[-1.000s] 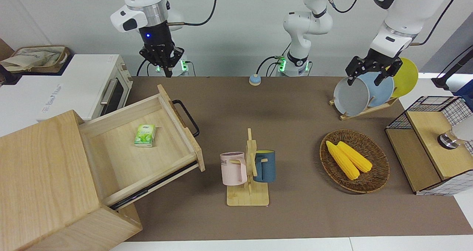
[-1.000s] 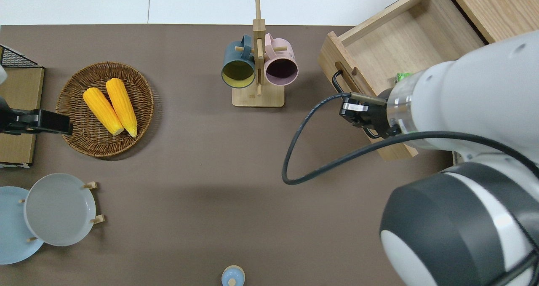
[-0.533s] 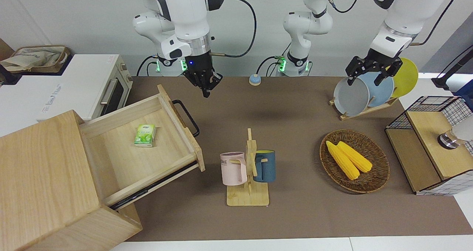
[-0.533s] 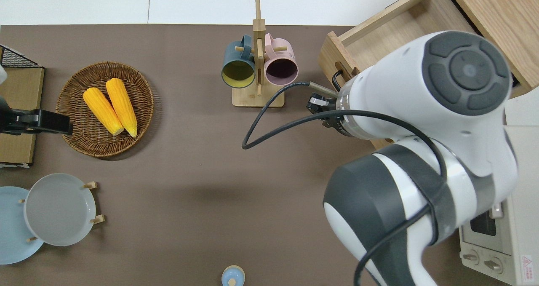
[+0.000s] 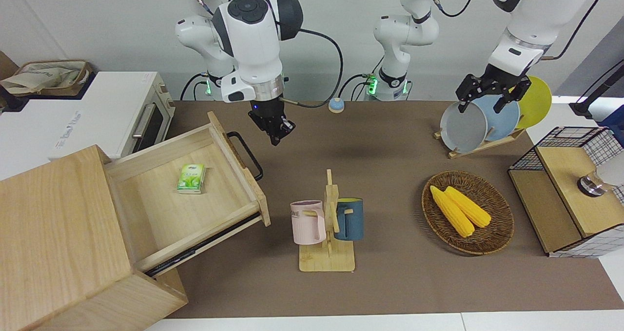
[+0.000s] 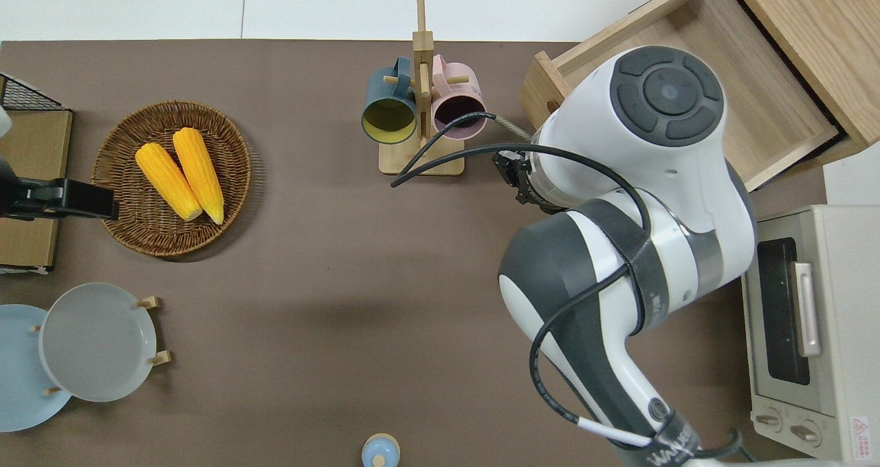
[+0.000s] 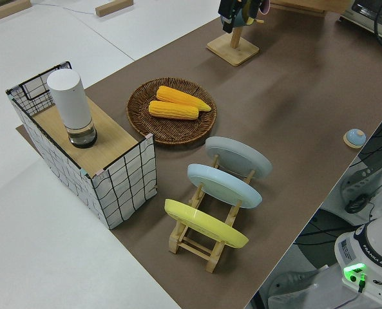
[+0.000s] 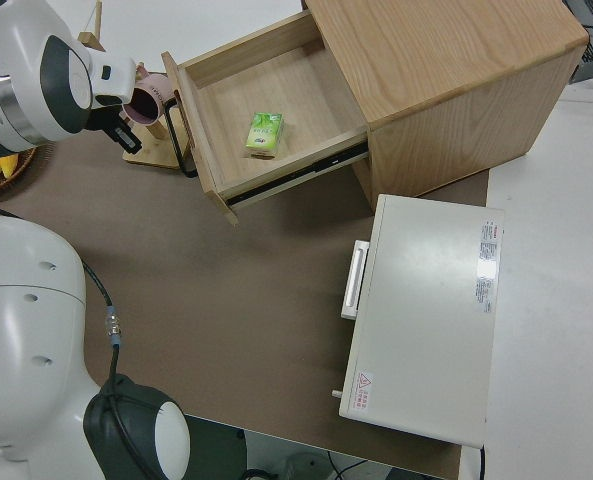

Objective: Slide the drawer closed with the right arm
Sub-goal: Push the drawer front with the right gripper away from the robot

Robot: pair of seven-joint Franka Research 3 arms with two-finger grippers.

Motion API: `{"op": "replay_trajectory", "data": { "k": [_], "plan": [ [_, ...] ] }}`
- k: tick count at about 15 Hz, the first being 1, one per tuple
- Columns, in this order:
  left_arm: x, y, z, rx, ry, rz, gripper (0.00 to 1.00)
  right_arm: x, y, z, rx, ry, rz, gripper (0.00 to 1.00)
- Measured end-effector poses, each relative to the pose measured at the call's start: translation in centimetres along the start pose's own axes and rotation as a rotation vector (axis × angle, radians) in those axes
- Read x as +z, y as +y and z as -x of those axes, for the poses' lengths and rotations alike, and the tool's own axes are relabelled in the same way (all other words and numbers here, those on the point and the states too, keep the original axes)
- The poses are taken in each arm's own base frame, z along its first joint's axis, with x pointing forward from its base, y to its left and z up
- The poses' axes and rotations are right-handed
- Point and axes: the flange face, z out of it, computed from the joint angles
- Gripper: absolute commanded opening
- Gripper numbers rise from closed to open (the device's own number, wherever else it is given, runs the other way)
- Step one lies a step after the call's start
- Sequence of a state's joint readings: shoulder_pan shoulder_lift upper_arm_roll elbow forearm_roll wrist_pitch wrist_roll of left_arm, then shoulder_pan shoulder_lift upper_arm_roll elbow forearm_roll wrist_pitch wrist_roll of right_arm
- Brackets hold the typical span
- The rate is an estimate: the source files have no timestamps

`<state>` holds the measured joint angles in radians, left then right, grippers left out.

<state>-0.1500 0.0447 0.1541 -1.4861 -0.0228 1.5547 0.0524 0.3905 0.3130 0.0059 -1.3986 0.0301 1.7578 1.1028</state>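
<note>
The right arm (image 6: 619,199) hides most of the right gripper (image 5: 276,132) from overhead, and whether its jaws are parted or pressed together cannot be told; it hangs over bare mat beside the black handle (image 5: 247,154). The drawer (image 5: 195,199) stands pulled out of the pale cabinet (image 5: 58,233) at the right arm's end of the table, with a green packet (image 5: 191,178) inside. The mug rack (image 5: 329,233) stands just beside the drawer's front, and the left gripper (image 5: 492,94) is parked, jaws parted.

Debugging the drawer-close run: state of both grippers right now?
Right gripper: fingers together, holding nothing, over the table just off the drawer handle.
Left gripper: parked, open, holding nothing.
</note>
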Motion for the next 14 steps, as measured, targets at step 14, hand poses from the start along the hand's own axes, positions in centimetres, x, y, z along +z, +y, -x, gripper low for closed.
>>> {"op": "replay_trajectory", "data": {
  "k": [14],
  "plan": [
    [0.0,0.0,0.0,0.0,0.0,0.0,1.0,3.2,0.0,-2.4,0.191,0.022,0.032,0.0]
  ]
}}
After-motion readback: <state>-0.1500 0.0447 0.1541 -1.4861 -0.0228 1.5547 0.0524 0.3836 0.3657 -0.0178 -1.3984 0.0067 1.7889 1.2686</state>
